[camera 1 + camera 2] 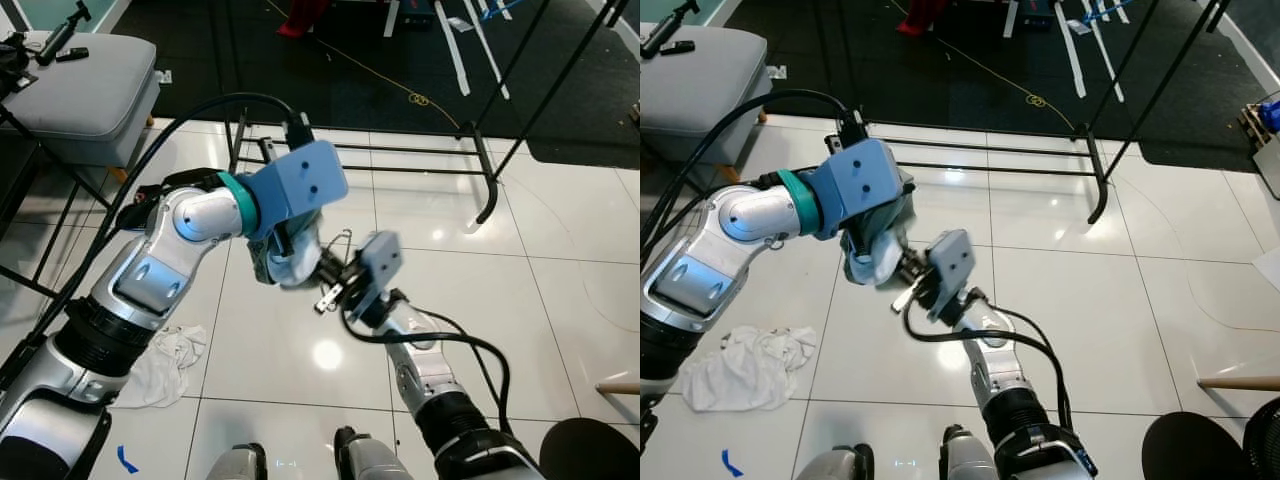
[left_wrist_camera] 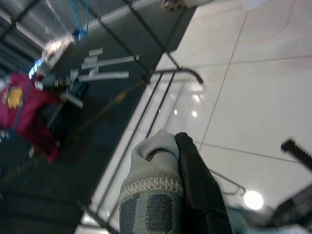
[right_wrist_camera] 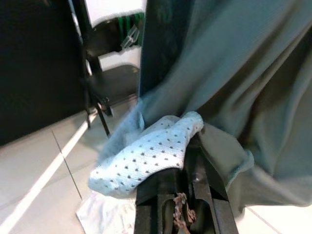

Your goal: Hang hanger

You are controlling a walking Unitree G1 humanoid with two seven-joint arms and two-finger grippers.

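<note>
At frame centre, the left end effector (image 1: 285, 262) and the right end effector (image 1: 328, 272) each clamp the bunched teal-grey garment (image 1: 282, 258) above the floor (image 1: 560, 210).

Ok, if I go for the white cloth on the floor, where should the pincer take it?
Probably a raised fold near the middle of the white cloth, coming straight down. It lies crumpled low on the tile floor, offering no side edge. The right pincer is nearer, but holds a grey garment.
</note>
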